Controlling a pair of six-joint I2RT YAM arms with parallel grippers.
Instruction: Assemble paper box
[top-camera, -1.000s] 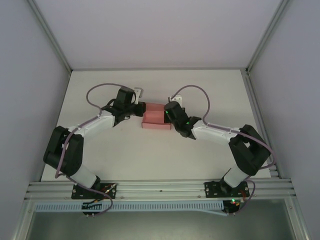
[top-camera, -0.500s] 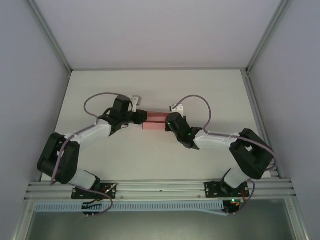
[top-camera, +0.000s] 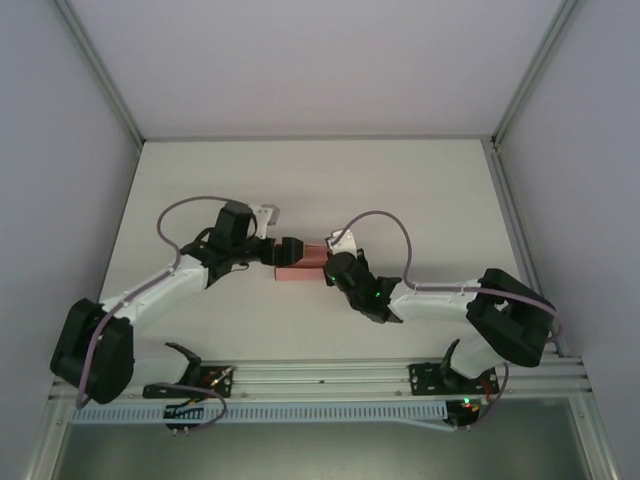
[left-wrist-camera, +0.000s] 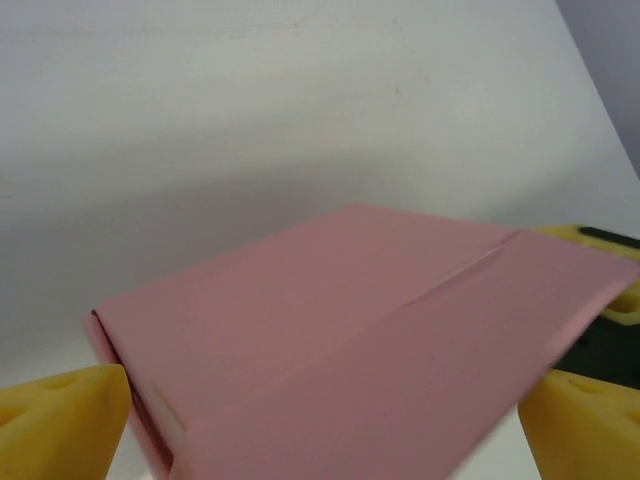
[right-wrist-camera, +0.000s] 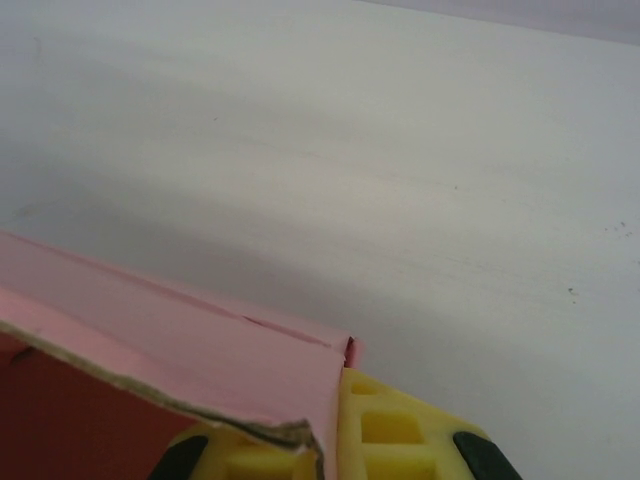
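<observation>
— Mid-table, btw the two grippers: is that where the paper box (top-camera: 300, 262) is?
— Yep. From the top cam it's a small pink rectangle, folded up. The left gripper (top-camera: 284, 250) is at its left end and the right gripper (top-camera: 330, 268) at its right end. Both touch it.
— Resting on the table (top-camera: 300, 180) or up in the air?
— Up, I'd say (both wrist cams show a soft shadow on the white surface beneath the card). How high, can't tell.
— Left gripper's state?
— Jaws spread wide. In the left wrist cam one yellow pad (left-wrist-camera: 60, 420) sits against the box's near left corner and the other shows at lower right. The paper box (left-wrist-camera: 330, 330) spans btw them, w/ a crease running diagonally across its top face. The gripper is letting go of the box.
— And the right?
— Nearly closed, pinching card. In the right wrist cam the yellow fingers (right-wrist-camera: 400, 435) meet at the bottom edge w/ a pink wall of the paper box (right-wrist-camera: 200, 340) caught btw them. A rough cut edge and a darker red inner face show at lower left.
— Is the box fully closed?
— Layered card edges show at the near left corner in the left wrist cam. Whether that end is shut, can't tell, too blurred.
— Arms?
— Both reach inward w/ elbows out, purple cables (top-camera: 195, 205) looping over them.
</observation>
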